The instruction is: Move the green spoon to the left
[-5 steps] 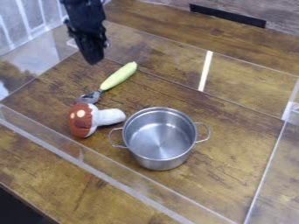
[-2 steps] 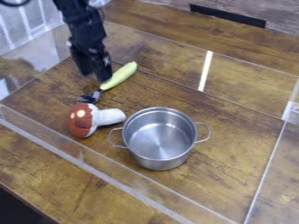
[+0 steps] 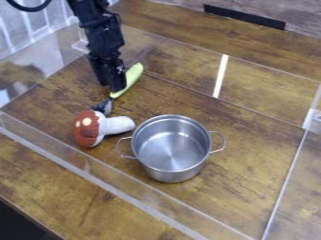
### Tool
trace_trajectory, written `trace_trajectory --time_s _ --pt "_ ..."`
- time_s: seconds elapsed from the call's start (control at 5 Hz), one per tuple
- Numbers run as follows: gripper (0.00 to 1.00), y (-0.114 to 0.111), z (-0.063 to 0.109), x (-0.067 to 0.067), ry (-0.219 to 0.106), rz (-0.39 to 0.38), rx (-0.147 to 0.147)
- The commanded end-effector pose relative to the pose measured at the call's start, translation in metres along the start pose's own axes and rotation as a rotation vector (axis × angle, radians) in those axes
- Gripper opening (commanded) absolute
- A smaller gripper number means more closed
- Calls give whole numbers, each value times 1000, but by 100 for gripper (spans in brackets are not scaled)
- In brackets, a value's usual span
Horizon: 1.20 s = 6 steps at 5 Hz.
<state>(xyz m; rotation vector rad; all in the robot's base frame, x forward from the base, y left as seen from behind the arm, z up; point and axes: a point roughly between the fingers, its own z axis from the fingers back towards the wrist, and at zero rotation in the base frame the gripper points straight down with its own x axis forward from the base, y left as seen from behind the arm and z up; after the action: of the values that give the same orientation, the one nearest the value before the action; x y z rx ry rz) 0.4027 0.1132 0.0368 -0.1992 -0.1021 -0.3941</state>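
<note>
The green spoon [image 3: 129,77] lies on the wooden table, its yellow-green handle pointing up-right and its small metal bowl [image 3: 105,106] at the lower left, near the mushroom. My gripper [image 3: 107,75] points down over the lower half of the handle and hides part of it. Its black fingers [image 3: 96,71] stand apart, low at the spoon. Whether they touch the handle I cannot tell.
A red-capped toy mushroom [image 3: 90,128] lies just below the spoon's bowl. A steel pot [image 3: 172,147] with two handles stands to its right. Clear acrylic walls [image 3: 221,75] fence the wooden work area on all sides.
My gripper has come down and to the right, from above and left of the spoon onto its handle. Its fingers went from shut to apart. The spoon has shifted and turned slightly; the mushroom and pot have not moved.
</note>
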Motion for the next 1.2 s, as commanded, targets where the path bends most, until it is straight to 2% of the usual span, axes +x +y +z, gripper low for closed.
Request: trace_trajectory --time_s 0.0,0.2,0.4,0.6,0.8,1.0 --pt "0 0 32 10 -68 -18 62" --pt "0 -2 43 7 -91 -1 83" --pt "0 -5 52 1 -108 -37 90" --pt "0 -7 53 -5 -118 -83 84" --pt "0 -10 62 -14 -134 -77 86" --pt "100 -9 51 -20 -130 -72 64"
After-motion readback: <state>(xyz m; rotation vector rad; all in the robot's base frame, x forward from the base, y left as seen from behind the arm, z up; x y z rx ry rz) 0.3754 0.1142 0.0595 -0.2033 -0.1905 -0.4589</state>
